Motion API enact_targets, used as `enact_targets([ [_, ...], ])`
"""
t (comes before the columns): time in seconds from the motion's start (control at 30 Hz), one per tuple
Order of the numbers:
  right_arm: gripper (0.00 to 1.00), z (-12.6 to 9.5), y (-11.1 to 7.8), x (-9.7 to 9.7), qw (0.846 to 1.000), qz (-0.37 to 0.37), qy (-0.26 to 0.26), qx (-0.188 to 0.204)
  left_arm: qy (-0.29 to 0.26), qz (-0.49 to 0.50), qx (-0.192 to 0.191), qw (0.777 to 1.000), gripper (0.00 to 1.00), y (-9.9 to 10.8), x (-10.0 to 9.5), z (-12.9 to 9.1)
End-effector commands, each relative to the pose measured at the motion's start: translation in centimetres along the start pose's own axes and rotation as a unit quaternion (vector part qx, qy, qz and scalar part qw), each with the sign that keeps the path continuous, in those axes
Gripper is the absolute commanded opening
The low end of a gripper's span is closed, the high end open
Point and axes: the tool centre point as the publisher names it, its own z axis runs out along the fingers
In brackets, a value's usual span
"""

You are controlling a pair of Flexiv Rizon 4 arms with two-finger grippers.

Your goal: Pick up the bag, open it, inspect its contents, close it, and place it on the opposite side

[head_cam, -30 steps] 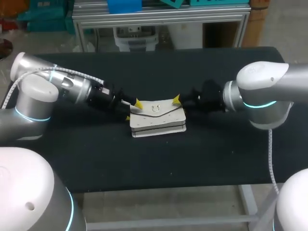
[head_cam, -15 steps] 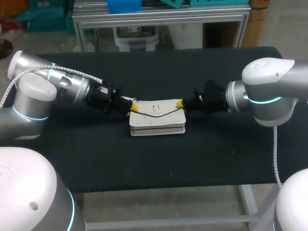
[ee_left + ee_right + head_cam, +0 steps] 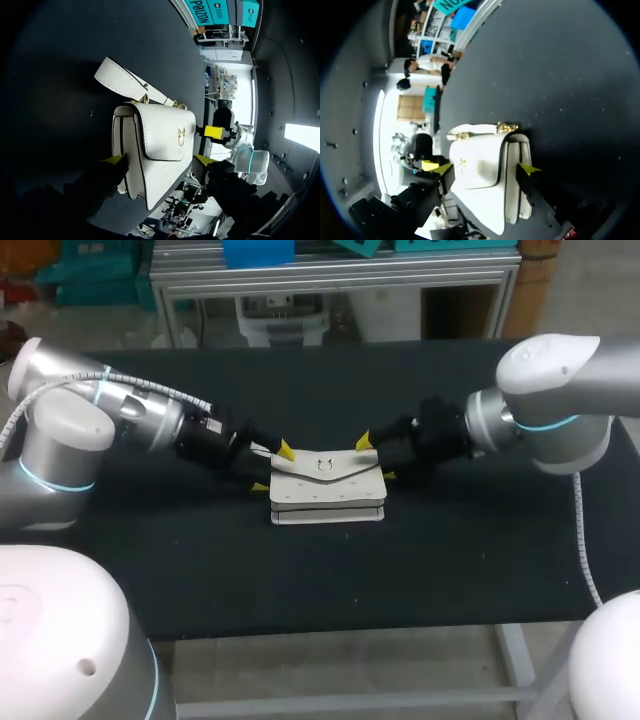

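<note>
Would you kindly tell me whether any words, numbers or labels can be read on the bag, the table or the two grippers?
Bag: no text; there is only a small gold emblem on its flap, with no letters I can make out.
Table: no text.
Left gripper and right gripper: no readable markings.

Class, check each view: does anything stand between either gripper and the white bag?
Nothing visible does. The left gripper and the right gripper each stand open, straddling one end of the bag.
</note>
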Motion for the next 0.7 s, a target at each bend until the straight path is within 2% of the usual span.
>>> enact_targets([
  [0.03, 1.0, -1.3, -0.7, 0.4, 1.0, -0.003, -0.013, -0.004, 0.006, 0.005, 0.012, 1.0, 0.6, 1.3, -0.2, -0.8],
  [0.07, 1.0, -1.5, -0.8, 0.4, 1.0, -0.005, -0.016, -0.004, 0.004, 0.006, 0.013, 1.0, 0.48, 1.5, -0.2, -0.8],
  [0.1, 1.0, -1.6, -0.8, 0.3, 1.0, -0.005, -0.017, -0.004, 0.003, 0.007, 0.013, 1.0, 0.47, 1.5, -0.2, -0.8],
  [0.13, 1.0, -2.0, -0.9, 0.3, 1.0, -0.007, -0.023, -0.004, -0.001, 0.01, 0.011, 1.0, 0.41, 1.8, -0.3, -0.6],
  [0.17, 1.0, -2.1, -0.9, 0.2, 1.0, -0.007, -0.023, -0.004, -0.001, 0.01, 0.011, 1.0, 0.4, 1.8, -0.3, -0.6],
  [0.27, 1.0, -2.7, -1.0, -0.1, 0.999, -0.012, -0.035, 0.0, -0.006, 0.013, 0.004, 1.0, 0.29, 2.1, -0.5, -0.2],
  [0.47, 1.0, -4.2, -0.8, -0.4, 0.998, -0.024, -0.057, 0.014, -0.013, 0.015, -0.014, 1.0, 0.34, 2.5, -0.9, 0.4],
  [0.6, 1.0, -5.4, -0.4, -0.7, 0.996, -0.033, -0.078, 0.028, -0.021, 0.01, -0.027, 0.999, 0.27, 2.4, -1.4, 1.1],
  [0.63, 1.0, -5.6, -0.3, -0.8, 0.995, -0.037, -0.083, 0.033, -0.021, 0.008, -0.029, 0.999, 0.24, 2.4, -1.5, 1.2],
  [0.7, 1.0, -6.1, -0.2, -1.0, 0.994, -0.038, -0.094, 0.033, -0.023, 0.006, -0.029, 0.999, 0.04, 2.2, -1.6, 1.2],
])
